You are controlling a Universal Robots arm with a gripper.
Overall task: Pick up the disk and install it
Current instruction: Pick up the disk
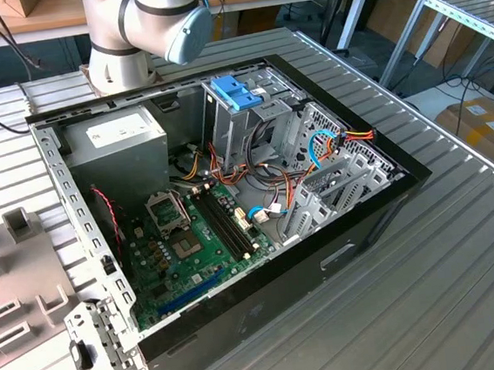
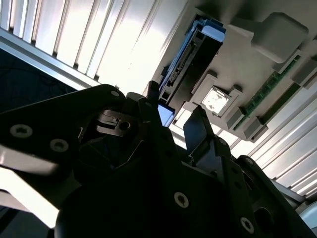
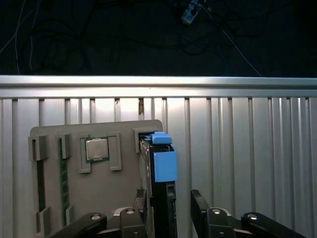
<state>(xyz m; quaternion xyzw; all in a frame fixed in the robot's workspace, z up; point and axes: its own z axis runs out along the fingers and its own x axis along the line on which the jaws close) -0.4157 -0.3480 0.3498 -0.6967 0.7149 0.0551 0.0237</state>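
The disk (image 3: 159, 198), dark with bright blue rails and a blue end tab, stands on its edge in a slot of a grey holder tray (image 3: 99, 198). In the second wrist view the disk (image 2: 190, 64) runs away from the fingers, and its blue tab sits between them. My gripper (image 3: 168, 210) straddles the near end of the disk, one black finger (image 3: 141, 206) close against one face. The other finger stands a small gap off the opposite face. The gripper (image 2: 173, 116) is open and holds nothing. The arm's base and elbow (image 1: 148, 24) rise behind the open computer case (image 1: 365, 226).
The holder tray also carries a square processor chip (image 3: 96, 148) and a green memory stick (image 3: 63, 173). It lies on a ribbed metal table (image 3: 237, 148) near the table's edge. Inside the case are a motherboard (image 1: 190, 234), a power supply (image 1: 124, 135) and a drive cage with a pale-blue latch (image 1: 236, 90).
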